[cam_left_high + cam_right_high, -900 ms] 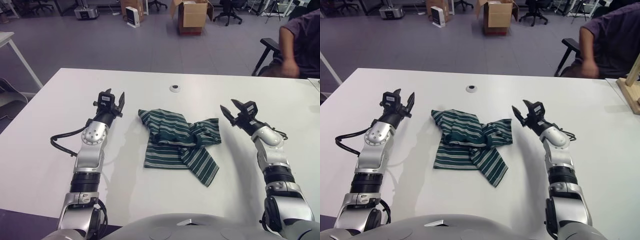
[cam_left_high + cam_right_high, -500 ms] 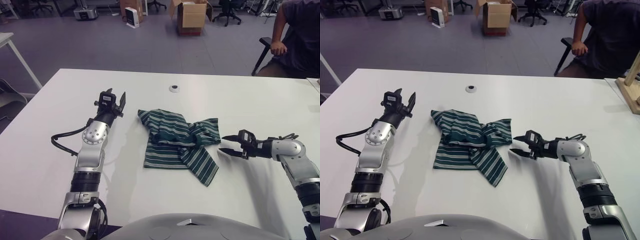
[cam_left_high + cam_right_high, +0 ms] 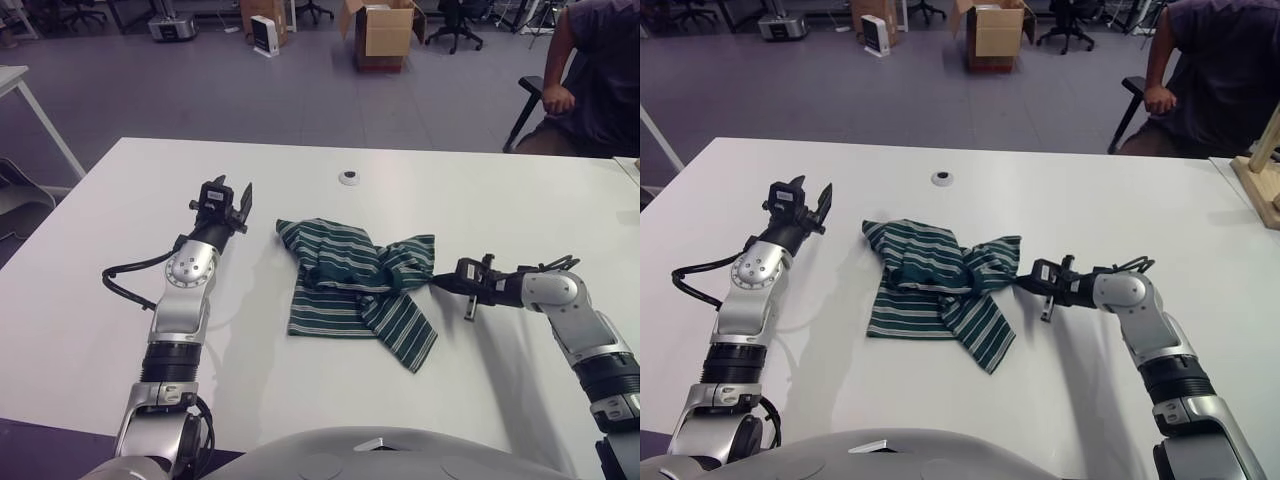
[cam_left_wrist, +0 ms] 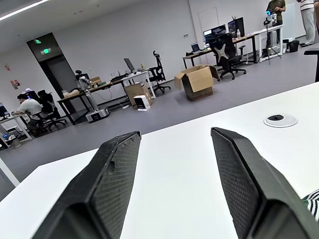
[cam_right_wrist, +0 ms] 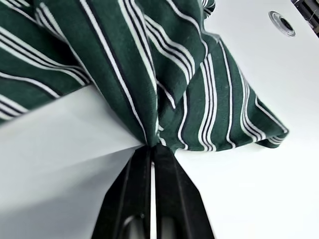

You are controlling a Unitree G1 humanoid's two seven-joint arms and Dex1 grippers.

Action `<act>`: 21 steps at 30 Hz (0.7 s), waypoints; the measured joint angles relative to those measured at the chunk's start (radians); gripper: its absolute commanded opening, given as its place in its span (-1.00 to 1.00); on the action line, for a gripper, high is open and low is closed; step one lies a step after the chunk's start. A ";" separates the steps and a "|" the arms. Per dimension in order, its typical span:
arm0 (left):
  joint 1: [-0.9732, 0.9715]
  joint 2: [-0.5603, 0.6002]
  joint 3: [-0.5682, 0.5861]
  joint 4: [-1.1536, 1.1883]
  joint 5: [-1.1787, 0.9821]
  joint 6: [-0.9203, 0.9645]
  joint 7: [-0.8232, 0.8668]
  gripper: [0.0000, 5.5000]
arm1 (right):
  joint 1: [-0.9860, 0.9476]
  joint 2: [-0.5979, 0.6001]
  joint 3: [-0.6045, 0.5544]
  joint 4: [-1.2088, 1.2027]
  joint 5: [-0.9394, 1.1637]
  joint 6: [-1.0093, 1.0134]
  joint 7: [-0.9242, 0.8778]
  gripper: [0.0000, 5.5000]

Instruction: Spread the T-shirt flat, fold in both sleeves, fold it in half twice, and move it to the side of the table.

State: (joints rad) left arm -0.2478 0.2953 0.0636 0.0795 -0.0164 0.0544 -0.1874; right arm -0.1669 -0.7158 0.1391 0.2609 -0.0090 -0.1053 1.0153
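- White bench (image 3: 500,190) on an open office floor; the T-shirt (image 3: 350,285) lies crumpled at frame centre.
- Right claw (image 3: 438,283) — closed, pinching the shirt's right-hand edge.
- Left claw (image 3: 230,192) — open, empty, near the shirt's upper-left corner.
- Risk: a thin pinch may slip under pull, or drag the whole bundle instead of unfolding it.

Dark green T-shirt (image 3: 335,300), thin white stripes (perhaps edged in black, seen close by the right gripper (image 5: 151,148)). Black fingers there and on the left gripper (image 3: 232,190). White table (image 3: 420,190).
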 measured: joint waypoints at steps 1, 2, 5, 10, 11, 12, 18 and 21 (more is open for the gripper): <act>-0.001 0.000 0.000 0.001 0.000 0.000 0.000 -0.06 | -0.002 0.000 0.000 -0.010 0.003 0.004 0.003 -0.99; -0.003 0.000 -0.002 0.002 0.000 -0.001 -0.003 -0.06 | -0.005 -0.001 -0.001 -0.052 0.026 0.027 0.024 -0.99; -0.003 0.009 -0.013 0.015 -0.006 -0.009 -0.046 -0.06 | -0.039 -0.021 -0.040 -0.168 0.132 0.117 0.083 -0.99; -0.013 0.117 -0.123 0.055 -0.009 -0.085 -0.315 -0.06 | -0.203 -0.145 -0.158 -0.257 0.264 0.231 0.180 -0.99; -0.017 0.148 -0.156 0.067 0.007 -0.097 -0.377 -0.06 | -0.240 -0.156 -0.178 -0.266 0.292 0.243 0.193 -0.99; -0.020 0.164 -0.175 0.076 0.022 -0.108 -0.411 -0.06 | -0.267 -0.159 -0.184 -0.269 0.313 0.255 0.199 -0.99; -0.041 0.224 -0.223 0.083 0.059 -0.147 -0.505 -0.06 | -0.504 -0.153 -0.236 -0.255 0.439 0.342 0.200 -0.99; -0.029 0.228 -0.209 -0.043 0.008 -0.113 -0.544 -0.06 | -0.570 -0.131 -0.221 -0.223 0.433 0.359 0.169 -0.99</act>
State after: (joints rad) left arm -0.2767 0.5229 -0.1455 0.0360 -0.0086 -0.0586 -0.7310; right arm -0.7366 -0.8470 -0.0814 0.0378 0.4237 0.2538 1.1843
